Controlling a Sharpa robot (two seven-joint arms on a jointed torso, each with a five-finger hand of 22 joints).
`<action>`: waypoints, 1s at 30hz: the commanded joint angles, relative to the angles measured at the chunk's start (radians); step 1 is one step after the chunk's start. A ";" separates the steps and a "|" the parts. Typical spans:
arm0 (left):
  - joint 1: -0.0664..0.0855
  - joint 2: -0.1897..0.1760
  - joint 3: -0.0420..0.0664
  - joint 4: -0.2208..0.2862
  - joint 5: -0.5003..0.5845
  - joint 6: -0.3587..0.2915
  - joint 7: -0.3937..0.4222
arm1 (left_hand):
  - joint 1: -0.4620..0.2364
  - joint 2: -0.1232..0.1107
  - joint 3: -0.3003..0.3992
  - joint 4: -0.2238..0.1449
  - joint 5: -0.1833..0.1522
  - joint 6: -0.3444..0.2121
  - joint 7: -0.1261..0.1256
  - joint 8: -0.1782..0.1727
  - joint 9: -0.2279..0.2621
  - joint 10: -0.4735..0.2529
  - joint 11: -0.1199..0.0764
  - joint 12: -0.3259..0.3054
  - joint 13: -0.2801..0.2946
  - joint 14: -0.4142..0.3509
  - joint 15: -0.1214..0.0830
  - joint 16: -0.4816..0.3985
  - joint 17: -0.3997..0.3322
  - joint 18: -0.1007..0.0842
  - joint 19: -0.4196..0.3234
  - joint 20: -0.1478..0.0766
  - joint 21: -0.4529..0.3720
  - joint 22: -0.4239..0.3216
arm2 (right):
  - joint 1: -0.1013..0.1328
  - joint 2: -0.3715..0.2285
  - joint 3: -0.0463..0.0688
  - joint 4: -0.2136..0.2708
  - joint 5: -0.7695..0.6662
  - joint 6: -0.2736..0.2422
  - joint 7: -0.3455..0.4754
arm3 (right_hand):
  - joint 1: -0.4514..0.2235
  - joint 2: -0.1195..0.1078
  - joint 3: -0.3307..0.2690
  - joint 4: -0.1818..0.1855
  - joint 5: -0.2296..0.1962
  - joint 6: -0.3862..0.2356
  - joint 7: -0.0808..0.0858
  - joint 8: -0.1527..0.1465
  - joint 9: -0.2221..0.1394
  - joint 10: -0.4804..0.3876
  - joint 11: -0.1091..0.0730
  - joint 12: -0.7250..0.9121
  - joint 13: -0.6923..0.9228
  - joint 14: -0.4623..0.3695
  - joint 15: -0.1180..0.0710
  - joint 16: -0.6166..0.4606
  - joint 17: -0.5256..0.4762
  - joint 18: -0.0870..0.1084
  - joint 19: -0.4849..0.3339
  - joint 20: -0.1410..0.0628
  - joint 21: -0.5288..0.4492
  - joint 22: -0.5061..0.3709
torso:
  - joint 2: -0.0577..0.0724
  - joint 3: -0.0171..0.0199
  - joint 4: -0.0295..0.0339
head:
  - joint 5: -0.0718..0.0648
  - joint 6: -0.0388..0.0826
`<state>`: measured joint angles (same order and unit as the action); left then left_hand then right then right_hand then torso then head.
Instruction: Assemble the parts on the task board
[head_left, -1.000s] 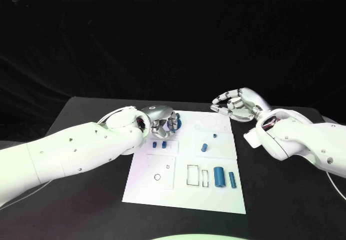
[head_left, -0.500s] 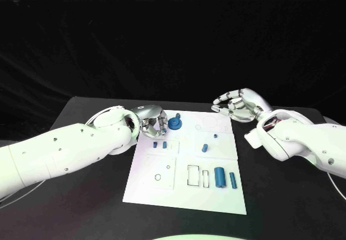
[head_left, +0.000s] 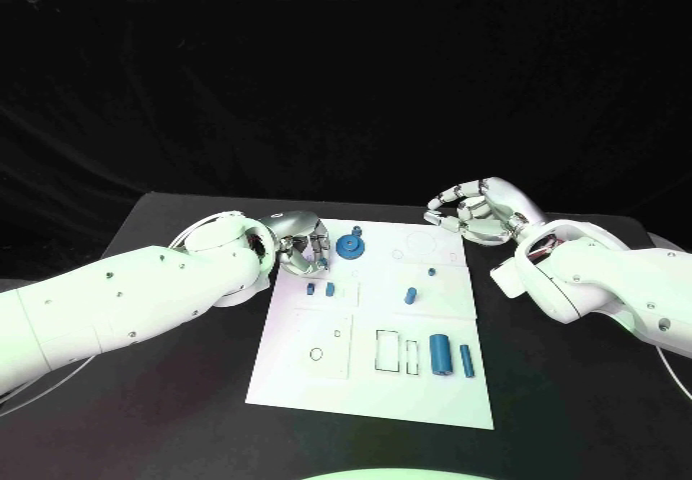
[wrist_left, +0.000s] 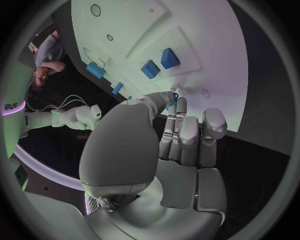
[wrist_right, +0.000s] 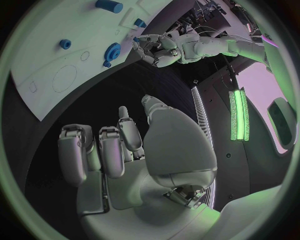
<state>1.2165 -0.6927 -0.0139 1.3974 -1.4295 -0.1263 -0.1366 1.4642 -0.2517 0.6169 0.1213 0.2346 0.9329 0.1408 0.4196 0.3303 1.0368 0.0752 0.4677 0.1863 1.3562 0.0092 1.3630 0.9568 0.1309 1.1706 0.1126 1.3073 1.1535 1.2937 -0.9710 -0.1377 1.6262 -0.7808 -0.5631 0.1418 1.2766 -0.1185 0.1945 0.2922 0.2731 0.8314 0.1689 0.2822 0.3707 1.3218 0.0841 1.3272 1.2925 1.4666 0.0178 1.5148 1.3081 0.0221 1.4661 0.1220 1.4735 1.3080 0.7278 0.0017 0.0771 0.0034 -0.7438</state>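
While the round blue part (head_left: 351, 247) sits at the task board's (head_left: 303, 375) far edge, two cylinders (head_left: 449, 358) point away; the left robot hand holds a small blue part, the right curls empty.

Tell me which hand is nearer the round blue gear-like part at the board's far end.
Left. The left hand sits right beside the round blue part; the right hand hovers off the task board's far right corner.
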 joint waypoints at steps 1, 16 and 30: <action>-0.001 0.005 0.000 -0.002 0.015 0.022 0.001 | -0.009 -0.002 0.003 -0.002 -0.006 0.006 -0.002 -0.006 0.001 0.007 0.000 -0.003 -0.001 0.003 -0.001 0.003 0.000 -0.019 0.007 -0.002 0.004 0.001 | -0.001 0.001 0.000 0.001 -0.009 0.007 0.008 | -0.010 0.003 -0.005 -0.002 0.006 0.000 -0.003 0.005 -0.001 -0.005 -0.001 0.000 0.001 0.065 -0.008 -0.003 0.101 0.007 0.036 -0.005 -0.002 0.190 | 0.000 0.0007 0.0000 | 0.000 -0.001; -0.008 0.017 -0.002 -0.010 0.023 0.025 0.006 | -0.009 -0.002 0.003 -0.002 -0.006 0.006 -0.002 -0.006 0.001 0.008 0.000 -0.004 -0.001 0.003 -0.001 0.003 -0.001 -0.020 0.007 -0.002 0.005 0.002 | -0.001 0.001 0.000 0.002 -0.009 0.007 0.008 | -0.010 0.003 -0.005 -0.002 0.006 0.000 -0.003 0.005 -0.001 -0.005 -0.001 0.000 0.001 0.065 -0.008 -0.003 0.101 0.007 0.036 -0.005 -0.002 0.190 | 0.000 0.0001 -0.0001 | -0.001 -0.002; -0.009 0.027 -0.005 -0.025 0.024 0.042 -0.004 | -0.009 -0.001 0.003 -0.004 -0.006 0.008 -0.002 -0.008 0.000 0.011 0.000 -0.006 -0.002 0.003 -0.001 0.003 -0.001 -0.020 0.008 -0.002 0.005 0.003 | -0.001 0.002 0.000 0.003 -0.009 0.007 0.009 | -0.011 0.004 -0.005 -0.003 0.007 0.002 -0.004 0.008 -0.002 -0.005 -0.001 -0.001 0.000 0.065 -0.009 -0.005 0.099 0.007 0.035 -0.006 -0.004 0.189 | 0.000 -0.0002 -0.0007 | -0.001 -0.002</action>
<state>1.2084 -0.6688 -0.0183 1.3737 -1.4115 -0.1056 -0.1372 1.4642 -0.2517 0.6168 0.1213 0.2346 0.9328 0.1407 0.4156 0.3301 1.0440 0.0751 0.4676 0.1845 1.3562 0.0092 1.3630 0.9569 0.1309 1.1705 0.1126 1.3072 1.1566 1.2933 -0.9699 -0.1377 1.6276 -0.7809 -0.5632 0.1422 1.2724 -0.1144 0.1946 0.2922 0.2731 0.8315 0.1690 0.2866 0.3708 1.3219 0.0841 1.3272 1.2923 1.4666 0.0178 1.5148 1.3077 0.0221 1.4662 0.1220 1.4735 1.3076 0.7278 0.0016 0.0768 0.0024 -0.7458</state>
